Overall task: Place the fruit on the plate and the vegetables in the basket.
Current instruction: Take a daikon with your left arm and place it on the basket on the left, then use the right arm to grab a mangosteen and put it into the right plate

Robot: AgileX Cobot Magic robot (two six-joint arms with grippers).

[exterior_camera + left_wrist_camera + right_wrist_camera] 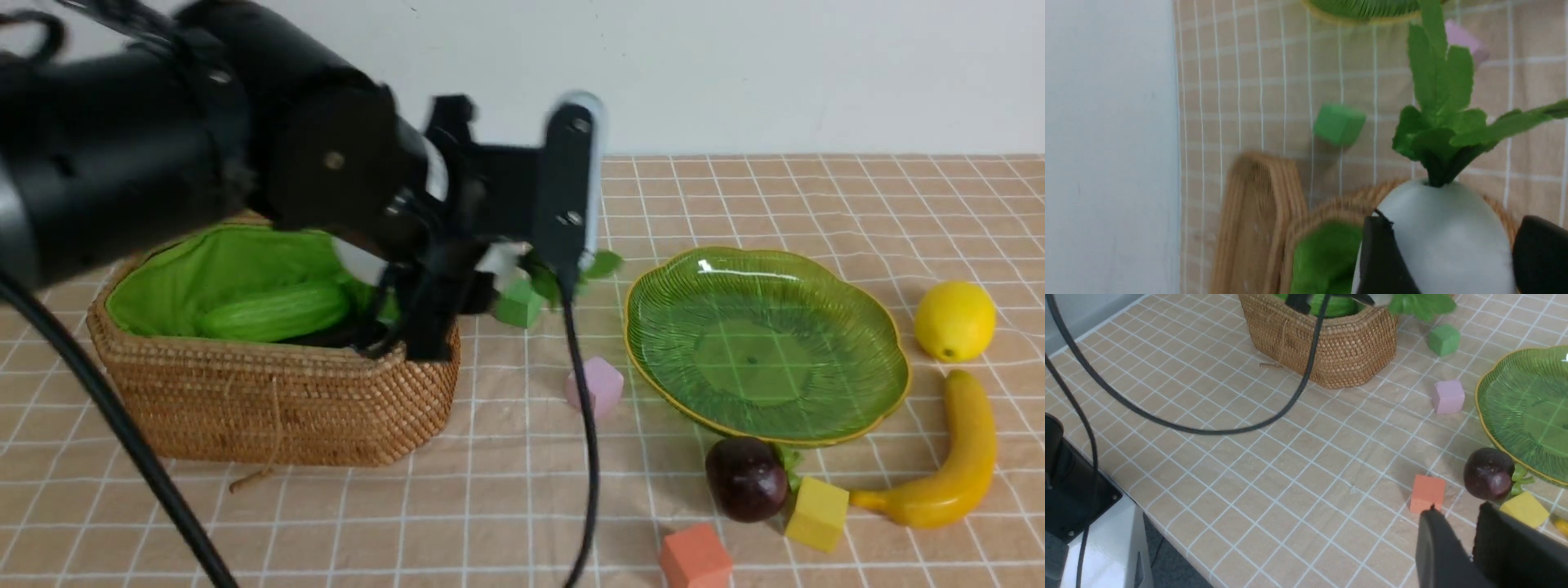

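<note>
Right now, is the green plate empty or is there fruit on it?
Empty. The plate shows only bare glass; the lemon, banana and mangosteen all lie on the cloth beside it.

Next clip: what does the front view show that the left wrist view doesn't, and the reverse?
Front only: lemon, banana, mangosteen, yellow cube, orange cube, and a light green vegetable in the basket. Left wrist only: the wicker lid beside the basket, and a clear look at the left gripper closed on the white radish. Both: basket, plate, green cube, pink cube.
</note>
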